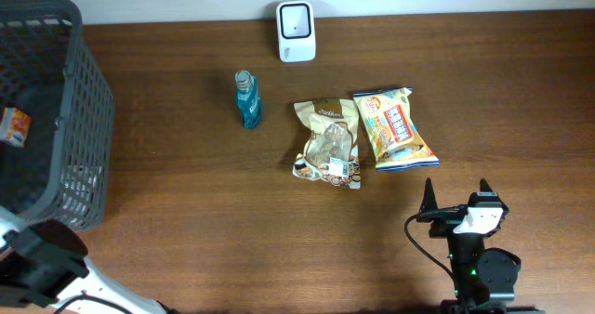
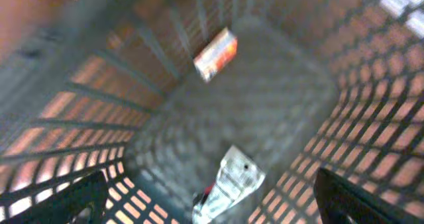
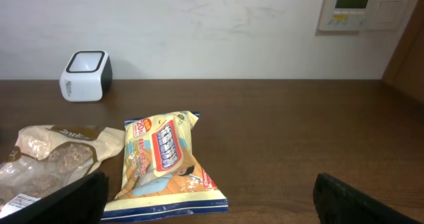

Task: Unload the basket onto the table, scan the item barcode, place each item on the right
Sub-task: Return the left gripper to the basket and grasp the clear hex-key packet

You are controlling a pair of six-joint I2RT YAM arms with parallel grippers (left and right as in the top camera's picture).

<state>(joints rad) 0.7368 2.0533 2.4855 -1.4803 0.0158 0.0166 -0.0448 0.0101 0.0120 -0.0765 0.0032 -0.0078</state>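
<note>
The right pincer (image 1: 457, 195) stands wide open and empty, low over the table (image 1: 186, 221) at its near edge. Just ahead of it, a little to its left, lies a yellow bag (image 3: 165, 161), flat, printed side up. A brown bag (image 3: 56, 161) lies beside that one, farther to the pincer's left, with a white label at its near end. Beyond the brown bag and farther left, a teal bottle (image 1: 246, 98) stands upright. The scanner (image 3: 86, 75) sits well ahead and to the left, at the far edge by the wall (image 3: 199, 32), its window facing up.

The left pincer (image 2: 211, 177) is also wide open and holds nothing. It hangs over the inside of the grey basket (image 1: 88, 156) at the table's left end. Its view is blurred. Right below it on the basket floor lies a white packet (image 2: 228, 184). Farther ahead lies a small orange-and-white box (image 2: 215, 54), apart from the packet. No barcode can be made out on either.
</note>
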